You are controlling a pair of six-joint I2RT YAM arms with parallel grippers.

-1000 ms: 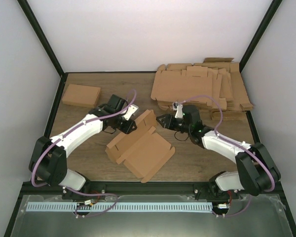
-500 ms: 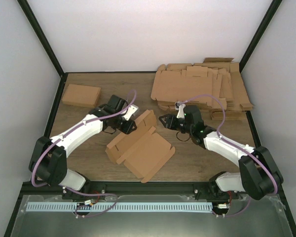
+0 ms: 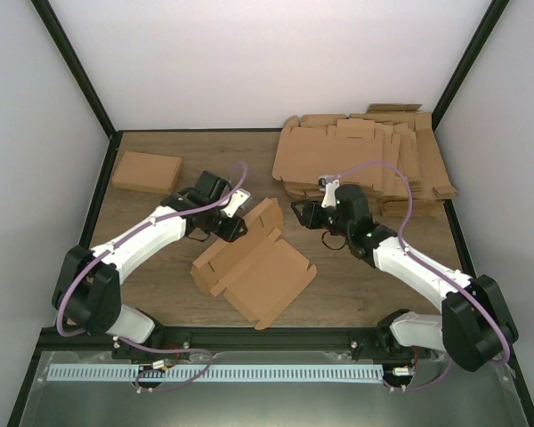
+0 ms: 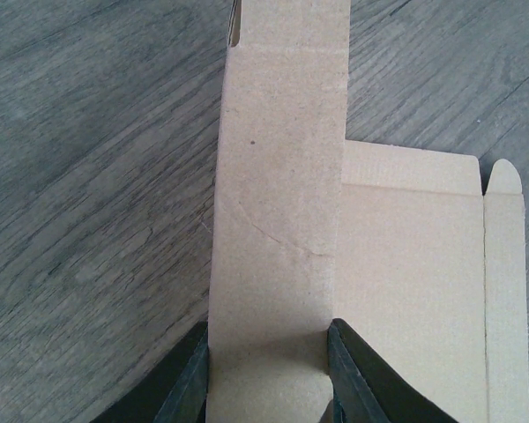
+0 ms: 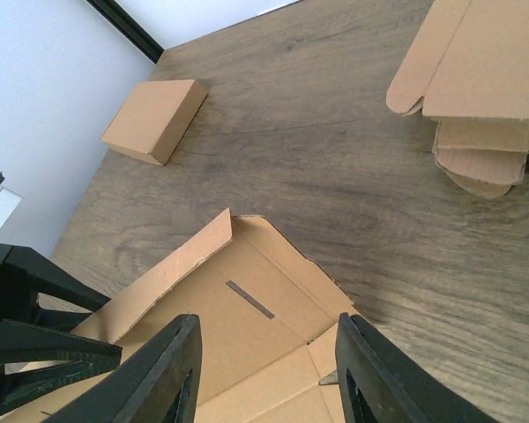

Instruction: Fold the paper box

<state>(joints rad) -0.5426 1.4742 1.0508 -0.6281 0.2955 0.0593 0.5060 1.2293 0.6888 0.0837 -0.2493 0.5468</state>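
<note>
The paper box lies opened out mid-table, a brown die-cut piece with one end flap raised. My left gripper is at the box's far left edge. In the left wrist view a long cardboard strip fills the gap between the two fingers, which press on its edges. My right gripper hovers just right of the box's far corner. It is open with nothing between its fingers, and the box's slotted panel shows below it.
A thick pile of flat brown cardboard sheets fills the back right, its edge showing in the right wrist view. A folded brown box sits at the back left. Black frame posts and white walls bound the table.
My right gripper has drawn back a little to the right and away from the box's raised flap. The left gripper and the box have not moved.
</note>
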